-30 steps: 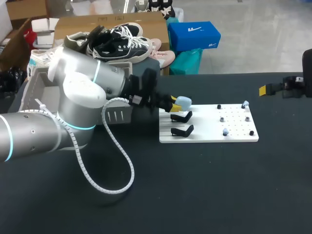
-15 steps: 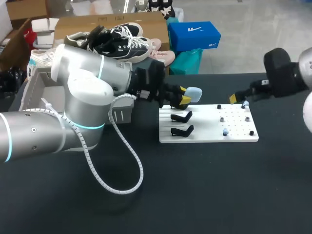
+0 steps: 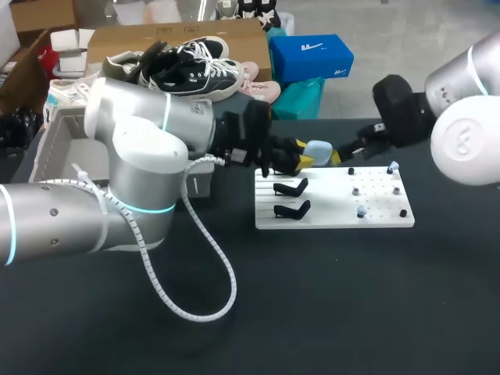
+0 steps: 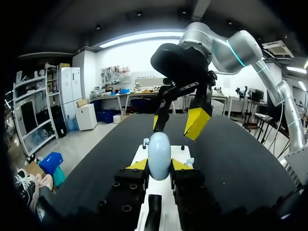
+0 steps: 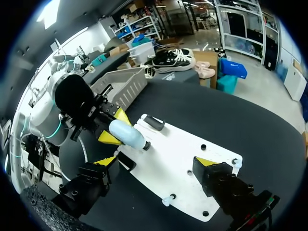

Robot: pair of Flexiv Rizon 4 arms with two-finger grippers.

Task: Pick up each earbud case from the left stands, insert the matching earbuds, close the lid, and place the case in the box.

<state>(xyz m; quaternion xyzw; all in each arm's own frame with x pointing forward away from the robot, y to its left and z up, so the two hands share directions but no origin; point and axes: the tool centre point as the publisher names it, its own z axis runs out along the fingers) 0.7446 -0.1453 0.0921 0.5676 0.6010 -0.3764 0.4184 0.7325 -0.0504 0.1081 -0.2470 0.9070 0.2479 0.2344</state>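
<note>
My left gripper (image 3: 305, 158) is shut on a light-blue earbud case (image 3: 318, 148), held in the air above the far left corner of the white board (image 3: 336, 219). In the left wrist view the case (image 4: 159, 155) stands between the yellow tips. My right gripper (image 3: 348, 150) is open, just right of the case and apart from it; it hangs ahead of the case (image 4: 177, 122). In the right wrist view the case (image 5: 127, 134) lies ahead of my open right gripper (image 5: 156, 161). Two empty black stands (image 3: 291, 187) sit on the board. Small earbuds (image 3: 361, 211) rest among its pegs.
A grey box (image 3: 58, 141) stands at the left behind my left arm, also seen as the grey box (image 5: 120, 84) in the right wrist view. A white cable (image 3: 195, 266) loops from the left arm onto the table. Black pegs (image 3: 403, 212) dot the board's right half.
My left gripper has lifted the case up and to the right, away from the stands. My right arm has swung in from the right edge, its open gripper now close to the case.
</note>
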